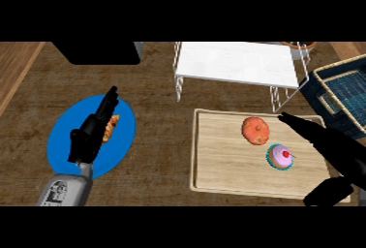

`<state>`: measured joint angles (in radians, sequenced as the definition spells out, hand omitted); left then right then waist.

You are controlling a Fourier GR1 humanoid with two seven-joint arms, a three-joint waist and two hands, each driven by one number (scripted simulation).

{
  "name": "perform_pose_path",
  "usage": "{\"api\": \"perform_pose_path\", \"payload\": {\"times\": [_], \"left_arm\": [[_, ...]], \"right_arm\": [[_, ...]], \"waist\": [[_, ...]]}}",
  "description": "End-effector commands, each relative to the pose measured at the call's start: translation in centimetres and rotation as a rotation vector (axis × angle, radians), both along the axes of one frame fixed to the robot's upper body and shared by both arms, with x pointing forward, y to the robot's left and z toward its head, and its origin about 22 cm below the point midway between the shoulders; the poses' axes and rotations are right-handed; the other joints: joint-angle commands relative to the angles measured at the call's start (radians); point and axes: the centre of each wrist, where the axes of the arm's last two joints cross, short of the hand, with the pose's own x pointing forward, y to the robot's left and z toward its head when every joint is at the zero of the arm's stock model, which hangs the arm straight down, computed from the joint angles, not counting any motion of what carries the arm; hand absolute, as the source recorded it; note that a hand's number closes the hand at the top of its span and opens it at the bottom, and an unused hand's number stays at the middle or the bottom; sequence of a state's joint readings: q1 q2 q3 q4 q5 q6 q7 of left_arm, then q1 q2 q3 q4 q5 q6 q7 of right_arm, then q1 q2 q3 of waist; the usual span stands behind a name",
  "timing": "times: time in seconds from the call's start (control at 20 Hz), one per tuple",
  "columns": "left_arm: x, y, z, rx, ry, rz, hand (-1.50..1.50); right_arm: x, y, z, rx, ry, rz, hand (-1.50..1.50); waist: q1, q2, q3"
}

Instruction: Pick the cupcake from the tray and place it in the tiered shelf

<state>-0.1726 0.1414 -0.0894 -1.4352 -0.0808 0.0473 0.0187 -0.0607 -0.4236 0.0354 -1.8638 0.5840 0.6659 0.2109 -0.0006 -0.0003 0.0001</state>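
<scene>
A cupcake point(281, 156) with pink frosting, a red cherry and a teal wrapper stands on the wooden tray point(221, 164), toward its right side. My right hand point(328, 143) hovers open just right of the cupcake, fingers stretched toward the tray's far right corner and thumb low near the tray's front edge. The white tiered shelf point(236, 63) stands behind the tray, its top surface bare. My left hand point(93, 131) rests open over a blue plate point(68, 140) at the left.
An orange round fruit point(255, 130) lies on the tray behind the cupcake. A pastry point(112, 128) lies on the blue plate, partly under my left hand. A dark blue woven basket point(343, 92) sits at the right edge. A black appliance point(100, 52) stands at the back left.
</scene>
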Motion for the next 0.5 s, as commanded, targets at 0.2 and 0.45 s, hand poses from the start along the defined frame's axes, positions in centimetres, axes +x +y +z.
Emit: {"api": "perform_pose_path", "payload": {"times": [0.2, 0.45], "left_arm": [[-0.1, -0.2, 0.0, 0.0, 0.002, -0.01, 0.0], [-0.8, -1.7, -0.1, -0.005, 0.004, -0.014, 0.0]], "right_arm": [[0.9, 0.1, -2.2, -0.023, -0.003, -0.001, -1.5], [2.8, 0.2, -4.2, -0.035, -0.005, -0.021, -1.5]], "waist": [[0.001, 0.0, 0.0], [0.003, 0.0, 0.0]]}}
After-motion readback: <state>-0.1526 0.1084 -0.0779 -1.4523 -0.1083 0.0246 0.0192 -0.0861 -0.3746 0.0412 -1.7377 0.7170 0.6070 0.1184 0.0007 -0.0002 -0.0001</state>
